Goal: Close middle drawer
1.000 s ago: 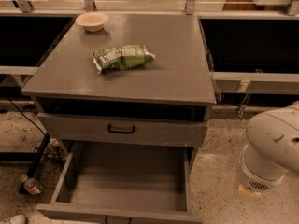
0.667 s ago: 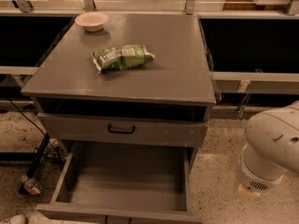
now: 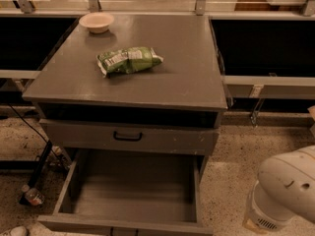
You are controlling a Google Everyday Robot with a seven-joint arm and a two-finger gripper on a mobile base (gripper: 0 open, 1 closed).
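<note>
The middle drawer (image 3: 133, 195) is a wide grey box with a flat, bare floor. It is pulled far out of the grey cabinet toward the bottom edge of the view. Its low front panel (image 3: 123, 226) lies at the bottom edge, and its handle partly shows. Above it sits a taller grey drawer front (image 3: 162, 139) with a black bar handle (image 3: 127, 136) and white scuffs. Above that is a dark slot under the cabinet top. My gripper is partly in view. A white rounded part of my arm (image 3: 288, 191) shows at the lower right, to the right of the open drawer.
A green snack bag (image 3: 129, 60) and a small pale bowl (image 3: 96, 21) lie on the cabinet top (image 3: 187, 73). Black cables and a small bottle (image 3: 33, 196) lie on the speckled floor at left. Rails and dark counters flank the cabinet on both sides.
</note>
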